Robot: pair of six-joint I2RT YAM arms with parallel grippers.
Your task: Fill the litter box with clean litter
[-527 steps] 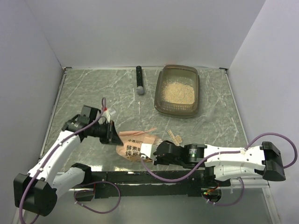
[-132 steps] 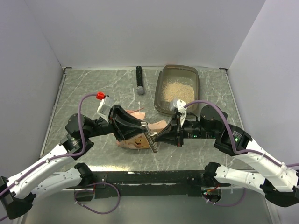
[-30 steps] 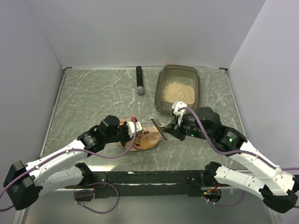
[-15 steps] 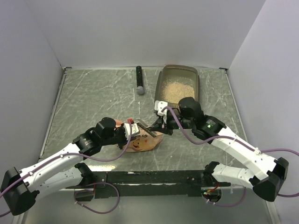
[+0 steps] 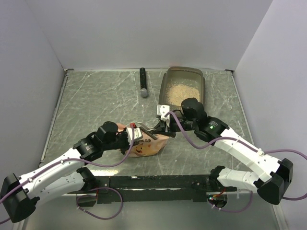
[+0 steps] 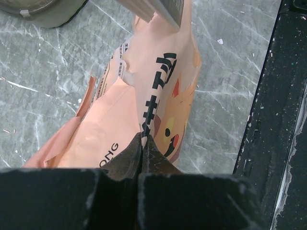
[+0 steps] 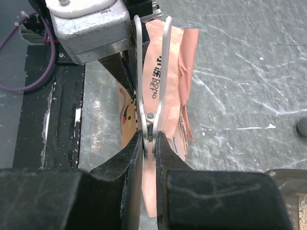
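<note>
The litter box (image 5: 163, 91), a smoky grey-brown tray, stands at the back right with clean litter (image 5: 183, 93) as a beige heap inside. An orange-pink pouch (image 5: 147, 144) with a cat face stands on the table in front of it. My left gripper (image 5: 135, 134) is shut on the pouch's edge, as the left wrist view shows (image 6: 142, 139). My right gripper (image 5: 166, 128) is shut on the handles of a metal clip (image 7: 152, 72) that sits on the pouch's top (image 7: 169, 52); its jaws (image 7: 149, 139) squeeze the two silver arms.
A dark cylindrical tool (image 5: 143, 82) with a grey tip lies at the back, left of the litter box. The black rail (image 5: 158, 182) runs along the near table edge. White walls enclose the table on three sides.
Over the last second my right arm swung left and closer to the pouch's top. In the last half second little has moved.
</note>
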